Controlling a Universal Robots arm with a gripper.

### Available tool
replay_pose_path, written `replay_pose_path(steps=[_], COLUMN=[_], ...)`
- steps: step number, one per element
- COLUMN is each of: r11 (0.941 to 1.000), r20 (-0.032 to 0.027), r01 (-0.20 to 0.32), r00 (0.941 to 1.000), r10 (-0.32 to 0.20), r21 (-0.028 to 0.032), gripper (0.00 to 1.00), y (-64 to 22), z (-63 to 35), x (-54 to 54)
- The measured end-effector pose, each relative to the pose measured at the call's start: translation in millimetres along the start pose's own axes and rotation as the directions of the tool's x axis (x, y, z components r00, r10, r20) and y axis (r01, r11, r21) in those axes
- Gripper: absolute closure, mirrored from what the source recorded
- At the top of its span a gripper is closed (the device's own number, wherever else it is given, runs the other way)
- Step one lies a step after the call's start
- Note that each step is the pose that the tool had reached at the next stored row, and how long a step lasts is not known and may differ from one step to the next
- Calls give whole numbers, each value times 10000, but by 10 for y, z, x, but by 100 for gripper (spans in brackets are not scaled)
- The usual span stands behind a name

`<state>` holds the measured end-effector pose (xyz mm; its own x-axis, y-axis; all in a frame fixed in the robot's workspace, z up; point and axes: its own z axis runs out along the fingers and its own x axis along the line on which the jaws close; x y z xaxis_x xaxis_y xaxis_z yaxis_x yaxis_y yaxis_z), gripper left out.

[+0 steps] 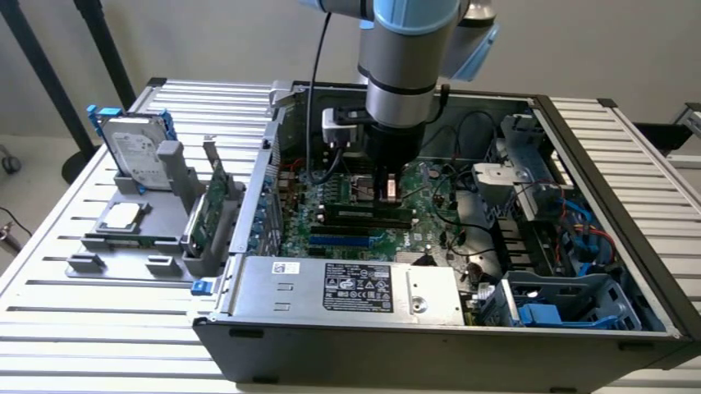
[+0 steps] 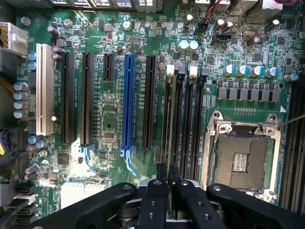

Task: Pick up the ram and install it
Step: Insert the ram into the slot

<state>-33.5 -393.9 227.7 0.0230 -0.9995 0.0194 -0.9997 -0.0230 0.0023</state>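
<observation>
My gripper [image 1: 386, 195] reaches straight down into the open computer case [image 1: 438, 345], over the motherboard [image 1: 328, 193]. In the wrist view the two black fingers [image 2: 159, 188] are shut on the ram [image 2: 167, 143]. It is seen edge-on as a thin pale-green strip. The strip lies along the black memory slot [image 2: 177, 124] bank, in line with the slot nearest the long black expansion slot [image 2: 149, 100]. I cannot tell whether the ram is seated in the slot or just above it. The same slots [image 1: 362, 218] lie right under the gripper in the exterior view.
The CPU socket [image 2: 243, 157] lies beside the memory slots. A blue slot [image 2: 127, 105] and a white slot [image 2: 44, 90] lie further off. Outside the case, a grey holder [image 1: 121, 242] carries a green expansion card [image 1: 213, 209] and a hard drive [image 1: 140, 148]. Power supply [image 1: 350, 287] and cables [image 1: 526, 205] crowd the case.
</observation>
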Motion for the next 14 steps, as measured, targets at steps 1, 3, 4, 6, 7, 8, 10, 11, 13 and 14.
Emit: replay_pose_path(steps=[1, 3, 4, 6, 7, 8, 10, 11, 13, 14], r11=[10000, 10000, 10000, 10000, 10000, 10000, 10000, 10000, 10000, 10000], r20=[0, -2, -2, 0, 0, 0, -2, -2, -3, -8], r01=[1, 0, 0, -1, -1, 0, -2, -2, 5, 11], r00=[10000, 10000, 10000, 10000, 10000, 10000, 10000, 10000, 10000, 10000], r10=[-1, 0, 0, 1, 1, 0, 2, 2, -5, -11], r21=[0, -1, -1, 0, 0, 0, -4, -3, 0, -1], gripper=[86, 86, 86, 86, 86, 86, 86, 86, 86, 86], y=[0, 0, 0, -2, -4, -8, -14, -15, -18, -18], z=[3, 6, 7, 8, 8, 8, 7, 7, 7, 7], x=[0, -1, -2, -3, -3, -3, -3, -2, -3, -3])
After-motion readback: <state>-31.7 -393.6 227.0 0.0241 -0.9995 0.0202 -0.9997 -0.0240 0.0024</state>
